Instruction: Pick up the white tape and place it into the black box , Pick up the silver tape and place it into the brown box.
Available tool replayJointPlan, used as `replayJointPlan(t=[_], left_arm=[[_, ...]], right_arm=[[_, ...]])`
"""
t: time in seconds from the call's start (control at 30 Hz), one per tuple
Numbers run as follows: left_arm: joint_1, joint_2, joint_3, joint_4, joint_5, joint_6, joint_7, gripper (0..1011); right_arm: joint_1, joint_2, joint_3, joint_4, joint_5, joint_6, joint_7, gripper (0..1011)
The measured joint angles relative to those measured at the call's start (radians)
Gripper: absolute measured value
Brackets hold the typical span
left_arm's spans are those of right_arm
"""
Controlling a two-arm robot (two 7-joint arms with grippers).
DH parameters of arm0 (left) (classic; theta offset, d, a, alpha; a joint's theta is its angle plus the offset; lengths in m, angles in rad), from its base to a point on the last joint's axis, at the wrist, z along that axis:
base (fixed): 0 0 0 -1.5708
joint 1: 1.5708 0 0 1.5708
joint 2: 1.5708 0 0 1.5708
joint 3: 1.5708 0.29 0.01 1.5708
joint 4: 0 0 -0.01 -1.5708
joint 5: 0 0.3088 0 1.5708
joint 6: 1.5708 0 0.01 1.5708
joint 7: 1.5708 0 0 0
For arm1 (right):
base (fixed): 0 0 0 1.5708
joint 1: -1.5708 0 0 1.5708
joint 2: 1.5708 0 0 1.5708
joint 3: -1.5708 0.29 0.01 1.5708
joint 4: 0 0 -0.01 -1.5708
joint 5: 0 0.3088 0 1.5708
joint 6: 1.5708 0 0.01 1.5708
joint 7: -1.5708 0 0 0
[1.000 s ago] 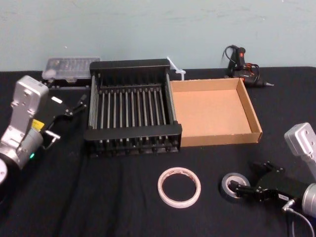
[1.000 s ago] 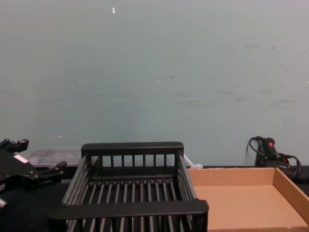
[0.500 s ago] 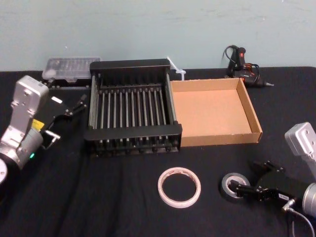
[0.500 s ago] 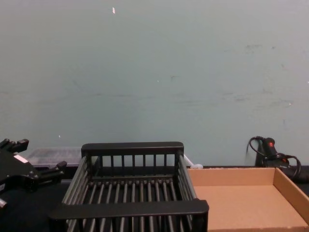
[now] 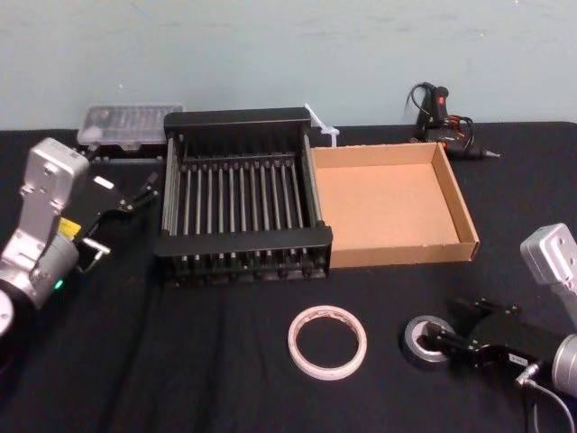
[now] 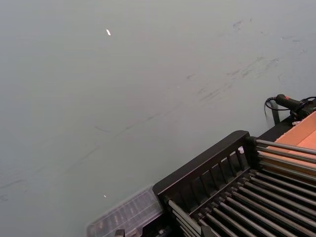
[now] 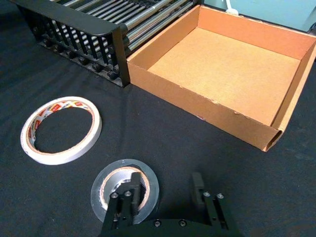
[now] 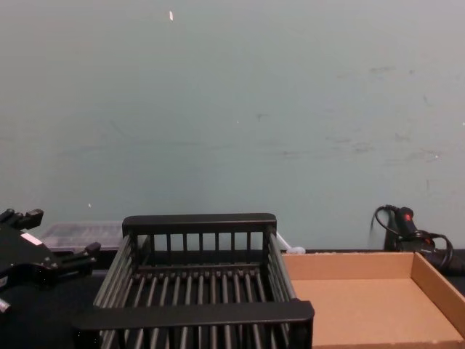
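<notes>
The silver tape (image 5: pixel 414 336) (image 7: pixel 124 165) lies flat on the black cloth at the front right. My right gripper (image 5: pixel 448 327) (image 7: pixel 162 193) is down at it and closing. One finger stands in the roll's core and the other outside its rim, with a gap still showing there. To the left of the roll the white tape (image 5: pixel 326 372) (image 7: pixel 59 157) lies flat, untouched. Behind them stand the black box (image 5: pixel 243 242) (image 7: pixel 74 19) (image 8: pixel 196 313) and the brown box (image 5: pixel 401 253) (image 7: pixel 197 106) (image 8: pixel 363 305), side by side, with nothing inside. My left gripper (image 5: pixel 126 218) hangs open left of the black box.
A clear plastic case (image 5: pixel 126 122) sits to the left of the black box at the back left. A black tool with a coiled cable (image 5: pixel 446 117) lies behind the brown box. Bare black cloth lies in front of both boxes around the tapes.
The right gripper's fingers have drawn closer together across the silver tape's wall. The tapes, the boxes and the left arm have not moved.
</notes>
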Motion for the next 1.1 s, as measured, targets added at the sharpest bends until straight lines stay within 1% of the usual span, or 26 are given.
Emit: replayJointPlan(t=[0.03, 0.1, 0.13, 0.2, 0.23, 0.27, 0.33, 0.37, 0.43, 0.53, 0.57, 1.1], left_arm=[[0.0, 0.0, 0.0, 0.0, 0.0, 0.0, 0.0, 1001], [0.0, 0.0, 0.0, 0.0, 0.0, 0.0, 0.0, 1001], [0.0, 0.0, 0.0, 0.0, 0.0, 0.0, 0.0, 1002], [0.0, 0.0, 0.0, 0.0, 0.0, 0.0, 0.0, 1002], [0.0, 0.0, 0.0, 0.0, 0.0, 0.0, 0.0, 1001], [0.0, 0.0, 0.0, 0.0, 0.0, 0.0, 0.0, 1001], [0.0, 0.0, 0.0, 0.0, 0.0, 0.0, 0.0, 1001], [0.0, 0.0, 0.0, 0.0, 0.0, 0.0, 0.0, 1001], [0.0, 0.0, 0.0, 0.0, 0.0, 0.0, 0.0, 1001], [0.0, 0.0, 0.0, 0.0, 0.0, 0.0, 0.0, 1001], [0.0, 0.0, 0.0, 0.0, 0.0, 0.0, 0.0, 1001], [0.0, 0.0, 0.0, 0.0, 0.0, 0.0, 0.0, 1001]], right_arm=[[0.0, 0.0, 0.0, 0.0, 0.0, 0.0, 0.0, 626], [0.0, 0.0, 0.0, 0.0, 0.0, 0.0, 0.0, 591], [0.0, 0.0, 0.0, 0.0, 0.0, 0.0, 0.0, 531], [0.0, 0.0, 0.0, 0.0, 0.0, 0.0, 0.0, 486], [0.0, 0.0, 0.0, 0.0, 0.0, 0.0, 0.0, 446], [0.0, 0.0, 0.0, 0.0, 0.0, 0.0, 0.0, 446], [0.0, 0.0, 0.0, 0.0, 0.0, 0.0, 0.0, 343], [0.0, 0.0, 0.0, 0.0, 0.0, 0.0, 0.0, 329], [0.0, 0.0, 0.0, 0.0, 0.0, 0.0, 0.0, 243], [0.0, 0.0, 0.0, 0.0, 0.0, 0.0, 0.0, 174], [0.0, 0.0, 0.0, 0.0, 0.0, 0.0, 0.0, 158], [0.0, 0.001, 0.0, 0.0, 0.0, -0.002, 0.002, 158]])
